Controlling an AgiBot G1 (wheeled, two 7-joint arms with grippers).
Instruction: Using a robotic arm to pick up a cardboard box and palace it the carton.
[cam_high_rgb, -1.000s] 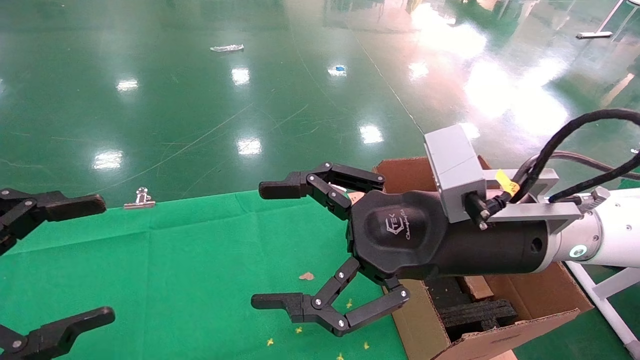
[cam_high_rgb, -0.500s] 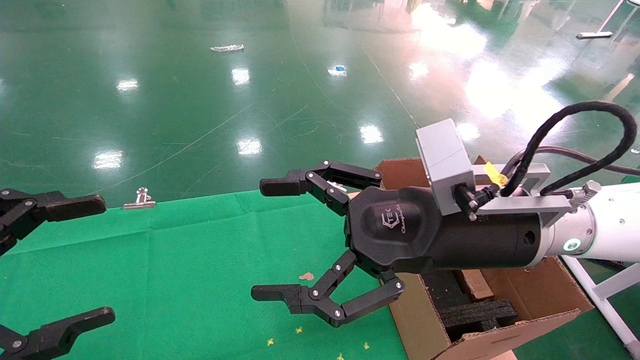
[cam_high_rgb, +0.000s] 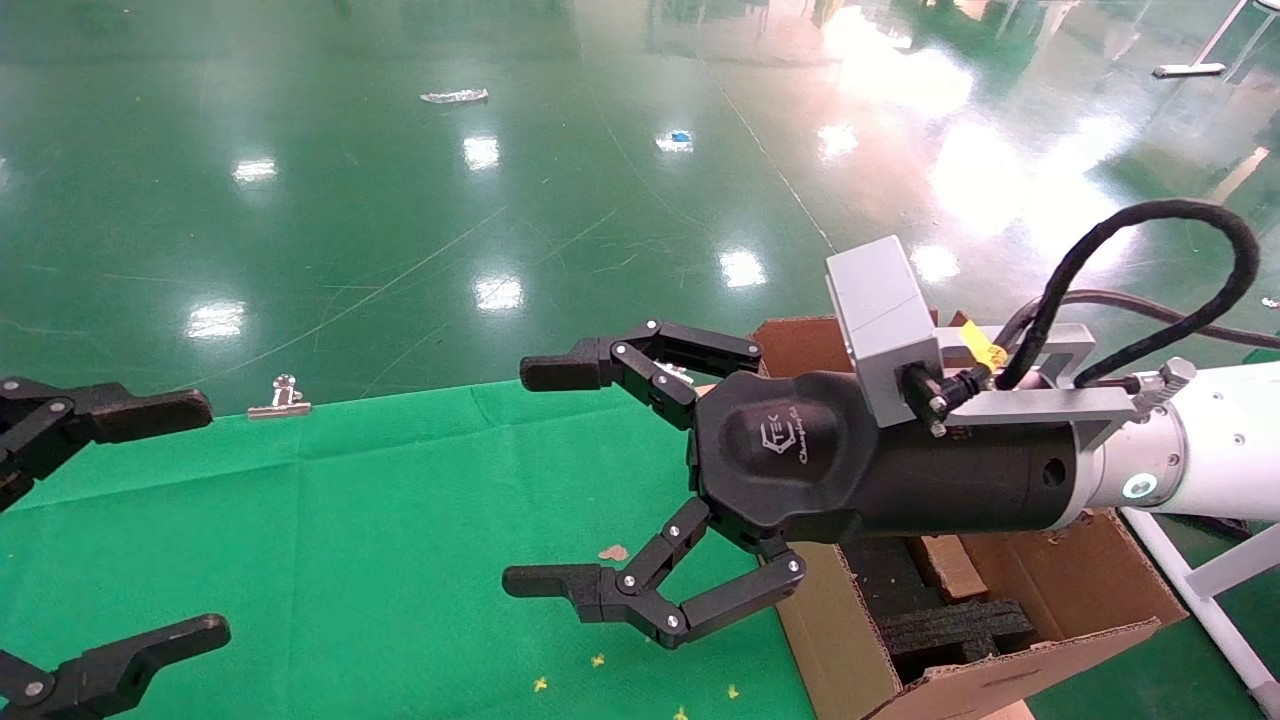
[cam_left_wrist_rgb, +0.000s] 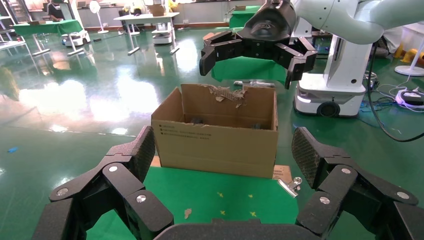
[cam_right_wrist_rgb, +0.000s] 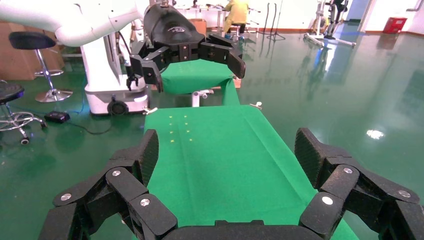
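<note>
My right gripper (cam_high_rgb: 537, 476) is open and empty. It hovers over the right part of the green table, its wrist above the large tan carton (cam_high_rgb: 1000, 680). The carton holds black foam inserts (cam_high_rgb: 950, 625). A slim reddish-brown box (cam_high_rgb: 945, 565) stands inside it beside the foam, mostly hidden by my arm. The left wrist view shows the carton (cam_left_wrist_rgb: 215, 145) with ragged flaps and my right gripper (cam_left_wrist_rgb: 257, 47) above it. My left gripper (cam_high_rgb: 195, 518) is open and empty at the table's left edge. It also shows in its own view (cam_left_wrist_rgb: 223, 155) and in the right wrist view (cam_right_wrist_rgb: 187, 50). My right gripper (cam_right_wrist_rgb: 227, 150) looks along bare green cloth.
A green cloth (cam_high_rgb: 350, 520) covers the table. A metal clip (cam_high_rgb: 280, 398) sits on its far edge. A cardboard scrap (cam_high_rgb: 612, 552) and small yellow marks lie near the carton. A flat printed card (cam_left_wrist_rgb: 282, 172) lies by the carton's corner. The floor is shiny green.
My right wrist has shifted slightly left over the carton and its cable loop has risen. Its fingers stay open. The left gripper has not moved.
</note>
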